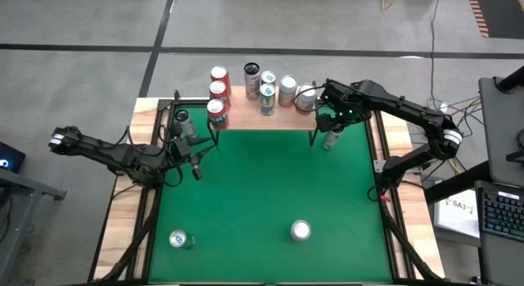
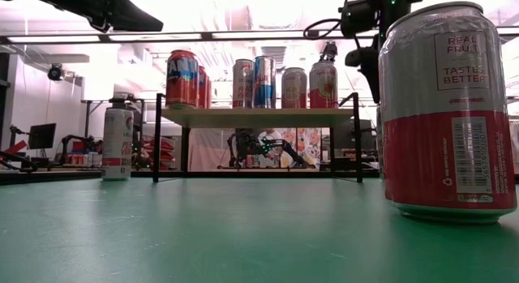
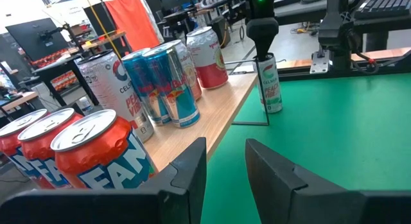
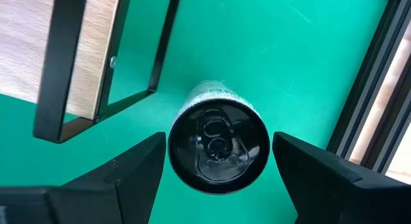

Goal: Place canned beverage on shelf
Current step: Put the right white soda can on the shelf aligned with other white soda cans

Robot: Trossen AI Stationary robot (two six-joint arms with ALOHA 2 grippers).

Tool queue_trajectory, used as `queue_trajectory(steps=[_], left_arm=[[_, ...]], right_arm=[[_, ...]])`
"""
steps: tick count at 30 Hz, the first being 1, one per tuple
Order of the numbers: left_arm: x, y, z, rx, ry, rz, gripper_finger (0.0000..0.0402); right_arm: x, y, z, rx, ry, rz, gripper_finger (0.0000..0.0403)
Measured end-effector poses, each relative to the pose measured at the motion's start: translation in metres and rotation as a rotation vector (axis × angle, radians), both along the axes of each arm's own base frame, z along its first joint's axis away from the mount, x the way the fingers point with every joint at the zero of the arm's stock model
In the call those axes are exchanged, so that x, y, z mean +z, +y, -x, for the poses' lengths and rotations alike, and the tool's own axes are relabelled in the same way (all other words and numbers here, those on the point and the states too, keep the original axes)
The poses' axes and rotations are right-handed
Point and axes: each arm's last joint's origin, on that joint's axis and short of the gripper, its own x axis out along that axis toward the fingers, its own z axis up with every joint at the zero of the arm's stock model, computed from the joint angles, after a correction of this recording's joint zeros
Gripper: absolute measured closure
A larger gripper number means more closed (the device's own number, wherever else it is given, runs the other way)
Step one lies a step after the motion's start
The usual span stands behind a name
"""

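The green table (image 1: 262,188) carries the shelf (image 1: 262,118) along its far edge, with eight cans on top. Just off the shelf's right leg, a slim can (image 4: 218,144) stands upright on the table between the right gripper's (image 4: 218,166) spread, untouching fingers. The left gripper (image 3: 225,166) hangs empty, fingers slightly apart, near the shelf's left end. Labels read "CELSIUS PEACH VIBE" and "REAL FRUIT TASTES BETTER".
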Motion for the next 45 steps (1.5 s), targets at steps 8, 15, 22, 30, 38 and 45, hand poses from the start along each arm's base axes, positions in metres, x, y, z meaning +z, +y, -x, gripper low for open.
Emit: queue_trajectory(steps=[8, 15, 22, 30, 38, 45], left_arm=[[0.000, 0.000, 0.000, 0.000, 0.005, -0.002, 0.0310], [0.000, 0.000, 0.000, 0.000, 0.005, -0.002, 0.0310], [0.000, 0.000, 0.000, 0.000, 0.005, -0.002, 0.0310], [0.000, 0.000, 0.000, 0.000, 0.004, -0.001, 0.0310], [0.000, 0.000, 0.000, 0.000, 0.002, 0.001, 0.0310], [0.000, 0.000, 0.000, 0.003, -0.002, 0.008, 0.0310]], right_arm=[[-0.002, 0.000, 0.000, -0.004, -0.001, 0.000, 0.0124], [-0.012, 0.000, 0.000, -0.012, 0.012, -0.010, 0.0124], [-0.022, 0.002, -0.002, 0.002, 0.010, 0.006, 0.0123], [-0.036, 0.003, -0.002, 0.013, 0.046, 0.032, 0.0134], [-0.058, 0.004, -0.003, 0.042, 0.006, 0.006, 0.0114], [-0.077, 0.008, 0.001, 0.046, 0.031, -0.046, 0.0089]])
